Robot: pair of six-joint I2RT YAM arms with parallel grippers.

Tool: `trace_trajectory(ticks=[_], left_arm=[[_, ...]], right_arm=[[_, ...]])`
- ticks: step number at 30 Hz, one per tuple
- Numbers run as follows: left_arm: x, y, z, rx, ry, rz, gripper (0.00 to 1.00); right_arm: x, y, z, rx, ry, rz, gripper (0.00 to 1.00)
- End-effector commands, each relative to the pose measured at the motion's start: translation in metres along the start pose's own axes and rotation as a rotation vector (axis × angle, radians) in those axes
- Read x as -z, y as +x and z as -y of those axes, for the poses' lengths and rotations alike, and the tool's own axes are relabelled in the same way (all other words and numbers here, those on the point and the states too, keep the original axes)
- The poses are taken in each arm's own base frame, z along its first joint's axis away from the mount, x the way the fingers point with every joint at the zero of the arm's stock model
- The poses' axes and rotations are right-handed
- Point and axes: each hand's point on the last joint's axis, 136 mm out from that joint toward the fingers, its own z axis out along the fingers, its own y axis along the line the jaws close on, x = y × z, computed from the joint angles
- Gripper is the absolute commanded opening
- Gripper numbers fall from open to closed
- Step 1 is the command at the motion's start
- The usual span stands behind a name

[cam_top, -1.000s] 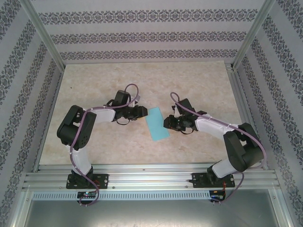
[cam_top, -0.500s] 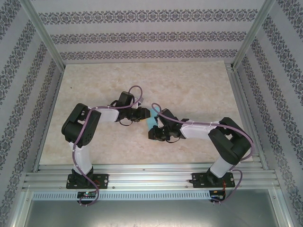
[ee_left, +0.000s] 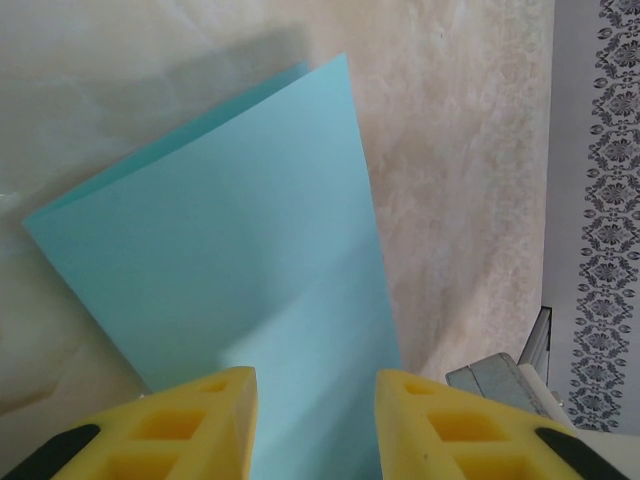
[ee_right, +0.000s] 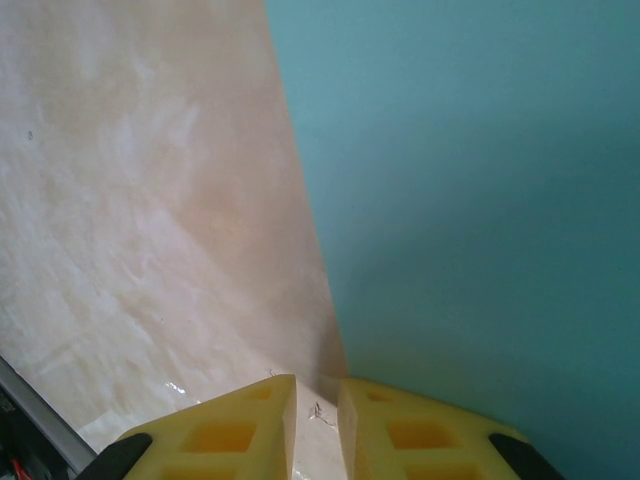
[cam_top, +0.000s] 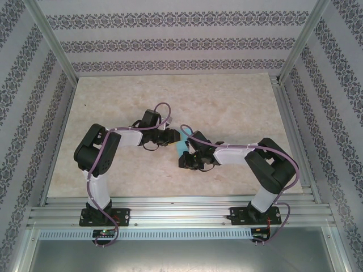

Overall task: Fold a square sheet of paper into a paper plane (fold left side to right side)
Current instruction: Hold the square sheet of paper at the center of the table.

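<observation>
The right gripper has swung left onto the square sheet of paper at mid-counter — fingers nearly pressed together — while the left gripper, spread, straddles it; crease-pressing seems next.

The paper lies on the table between left gripper and right gripper.
</observation>
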Motion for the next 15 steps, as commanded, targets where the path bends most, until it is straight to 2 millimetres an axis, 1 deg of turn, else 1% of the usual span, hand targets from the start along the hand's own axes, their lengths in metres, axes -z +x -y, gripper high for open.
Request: trace_trajectory(ticks=[1,3,8,12,15], left_arm=[[0.001,0.005,0.018,-0.065,0.051,-0.009,0.36],[-0.004,0.01,0.019,-0.068,0.058,-0.027,0.34],[-0.013,0.022,0.019,-0.073,0.058,-0.052,0.33],[-0.016,0.025,0.006,-0.063,0.018,-0.045,0.33],[-0.018,0.024,-0.004,-0.074,-0.024,-0.033,0.34]], right_arm=[[-0.014,0.019,0.041,-0.048,0.144,-0.044,0.2],[-0.015,0.02,0.043,-0.052,0.15,-0.049,0.2],[-0.016,0.022,0.048,-0.056,0.17,-0.053,0.19],[-0.014,0.023,0.052,-0.061,0.191,-0.052,0.19],[-0.014,0.025,0.055,-0.064,0.202,-0.057,0.19]])
